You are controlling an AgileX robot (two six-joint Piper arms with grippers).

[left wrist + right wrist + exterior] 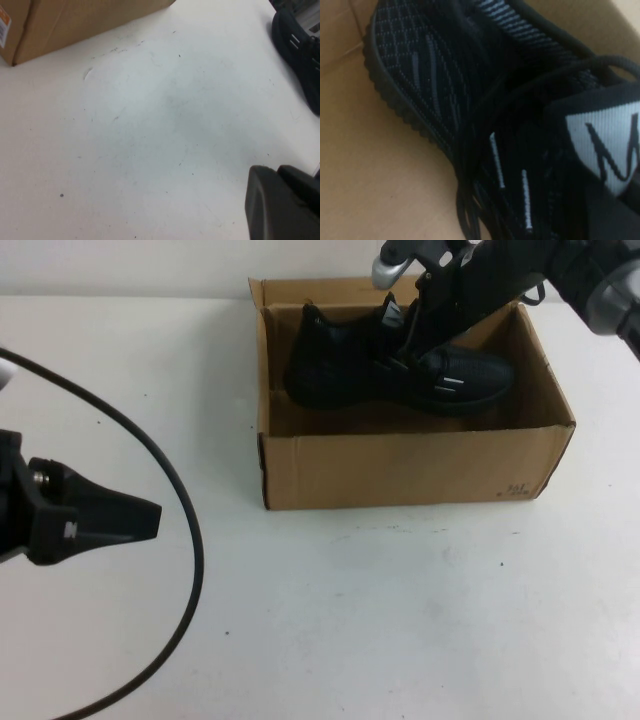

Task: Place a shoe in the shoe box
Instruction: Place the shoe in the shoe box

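Note:
The black shoe (400, 365) is inside the brown cardboard shoe box (400, 465) at the far middle of the table, heel to the left and toe to the right. My right gripper (403, 348) reaches down from the upper right into the box and is shut on the shoe at its tongue and laces. The right wrist view is filled by the shoe (470, 100), its white tongue label (605, 145) and the box floor (375, 165). My left gripper (150, 518) is shut and empty, high over the table at the left, well clear of the box.
In the left wrist view a box corner (75, 25) with an orange label shows, and a second black shoe (300, 55) lies on the white table. A black cable (190, 540) curves across the left of the table. Bare table (400, 610) lies in front of the box.

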